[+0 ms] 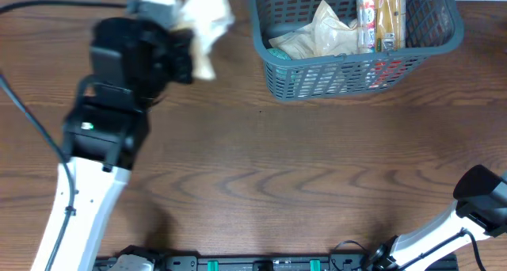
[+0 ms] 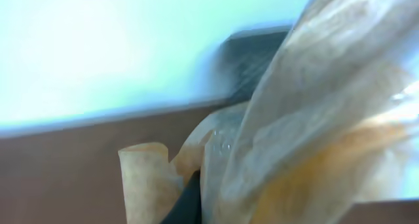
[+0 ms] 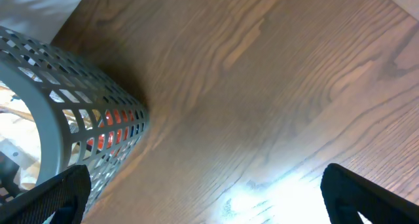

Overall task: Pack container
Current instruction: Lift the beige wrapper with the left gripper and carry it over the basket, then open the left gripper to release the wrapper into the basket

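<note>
- Container [image 1: 348, 74] is at the far edge of the tabletop [image 1: 277, 160], right of centre, and it's the left end effector [image 1: 192, 43] doing the work, jaws pressed together on a pale crinkly packet [image 1: 207, 17].
- Left wrist view: that packet fills the lens, thin see-through film over tan contents, one dark finger [image 2: 186, 199] peeking in below. Blurry, so I can't tell exactly where the pinch lands.
- Packet hangs above the tabletop, left of the container and clear of its rim. Not in yet.
- Inside already: a puffy pale bag [image 1: 321, 33], a long striped packet [image 1: 379, 17], and something red [image 1: 388, 69] showing through the front slots.
- Right end effector [image 3: 208, 204] sits high at the near right, fingers spread wide, nothing between them, with the container's corner just off to its side.
- Handling call on the container: stiff moulded plastic, probably light even part-loaded, so a nudge from the incoming packet could skate it across the smooth wood.
- Where to hold it: the solid rim or a rim handle looks safest. The slotted walls could snag a fingertip.
- The packet looks soft and slippery, so I'd drop it in from above the rim.
</note>
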`<act>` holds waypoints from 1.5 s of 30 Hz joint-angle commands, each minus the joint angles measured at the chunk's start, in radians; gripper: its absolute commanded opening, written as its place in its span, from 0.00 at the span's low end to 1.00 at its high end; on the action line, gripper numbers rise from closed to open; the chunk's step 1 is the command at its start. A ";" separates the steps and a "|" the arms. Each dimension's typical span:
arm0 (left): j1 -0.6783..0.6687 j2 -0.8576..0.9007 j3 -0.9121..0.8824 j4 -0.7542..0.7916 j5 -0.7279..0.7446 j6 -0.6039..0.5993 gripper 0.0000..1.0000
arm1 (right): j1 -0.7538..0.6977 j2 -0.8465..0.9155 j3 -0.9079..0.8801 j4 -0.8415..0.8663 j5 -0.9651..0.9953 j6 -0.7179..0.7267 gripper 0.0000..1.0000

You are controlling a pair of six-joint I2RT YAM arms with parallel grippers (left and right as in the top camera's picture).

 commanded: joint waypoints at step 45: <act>-0.301 0.425 0.047 0.541 -0.140 -0.295 0.33 | 0.006 0.007 -0.002 -0.003 -0.008 -0.013 0.99</act>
